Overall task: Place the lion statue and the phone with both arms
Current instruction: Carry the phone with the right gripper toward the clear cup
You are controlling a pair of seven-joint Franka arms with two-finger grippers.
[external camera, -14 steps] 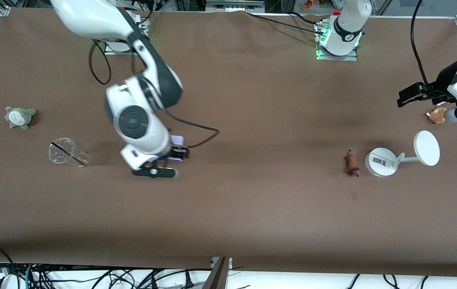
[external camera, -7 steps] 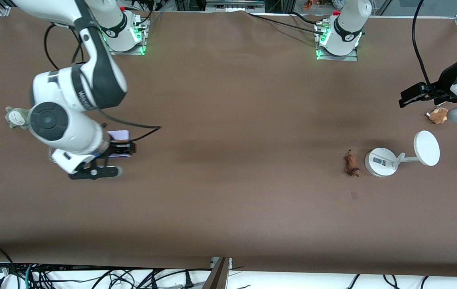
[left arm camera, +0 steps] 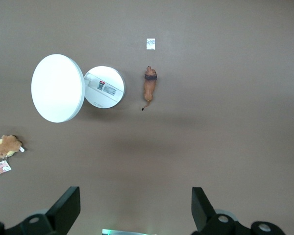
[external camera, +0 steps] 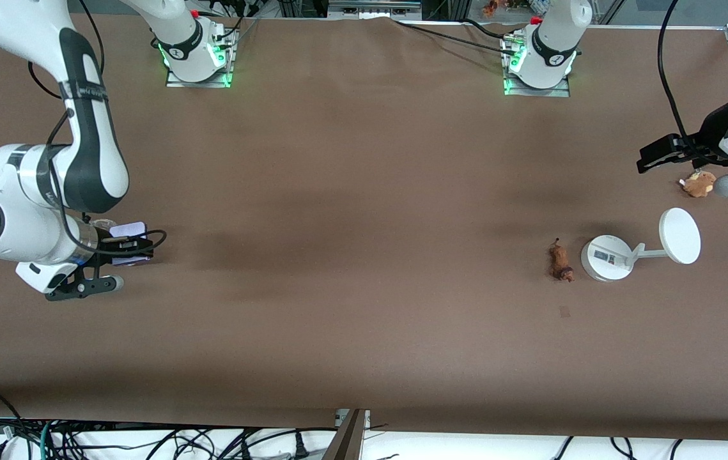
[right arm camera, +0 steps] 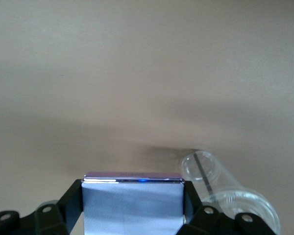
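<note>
front view: the right gripper (external camera: pixel 128 250) was clamped on the phone (external camera: pixel 128 230) and hung above the table (external camera: pixel 364 287) at the right arm's end, just beside a clear cup (external camera: pixel 103 225) that the arm mostly hid. the lion statue (external camera: pixel 560 261) lay on the table toward the left arm's end, just beside the round base of a white stand (external camera: pixel 606 257). the left gripper (external camera: pixel 658 153) hung in the air near a brown plush (external camera: pixel 698 183), well apart from the lion statue; this arm was waiting.

left wrist view: the left gripper (left arm camera: pixel 134 208) stood wide with nothing between its fingers (left arm camera: pixel 68 205). the lion statue (left arm camera: pixel 149 88) was visible lying beside the white stand (left arm camera: pixel 104 87), clear of it, and the brown plush (left arm camera: pixel 6 145) lay well apart.

right wrist view: the right gripper (right arm camera: pixel 134 198) held the phone (right arm camera: pixel 134 204) by its two side edges, the slab level and square between the fingers (right arm camera: pixel 74 200). the clear cup (right arm camera: pixel 225 188) lay on its side just beside the grip.

procedure, as judged: the step in hand appeared to be setting the phone down. lower it flat on bare table away from the cup, so the fingers do not knock the cup into a roll. release only once the slab rests on the surface; a drop onto an edge could tip it.
</note>
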